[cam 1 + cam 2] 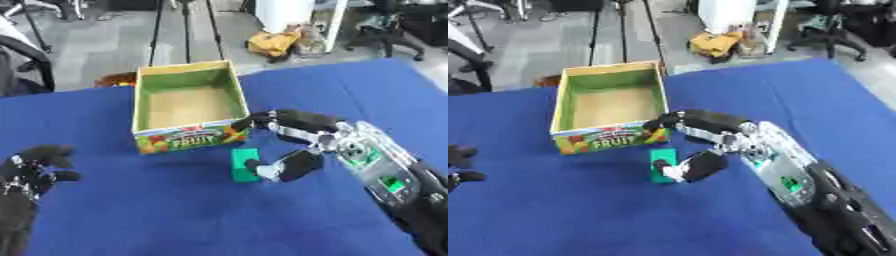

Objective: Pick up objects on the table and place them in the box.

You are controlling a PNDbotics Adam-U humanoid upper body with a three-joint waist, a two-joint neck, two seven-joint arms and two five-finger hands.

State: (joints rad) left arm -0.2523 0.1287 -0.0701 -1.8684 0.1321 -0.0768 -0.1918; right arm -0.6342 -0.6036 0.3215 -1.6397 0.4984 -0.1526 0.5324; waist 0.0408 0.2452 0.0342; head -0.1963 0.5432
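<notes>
Green block (244, 164) sits on the blue desk (175, 215), just in front of the box's (186, 100) near right corner. Right hand (297, 145) at the block: thumb touching its right side, fingers (262, 120) spread above, reaching toward the box corner; not closed on it yet. Left hand (31, 170) idle, well left of the box, fingers relaxed. Box looks empty. Risk: thumb shoves the block sideways, or the fingers catch the box wall on closing.
</notes>
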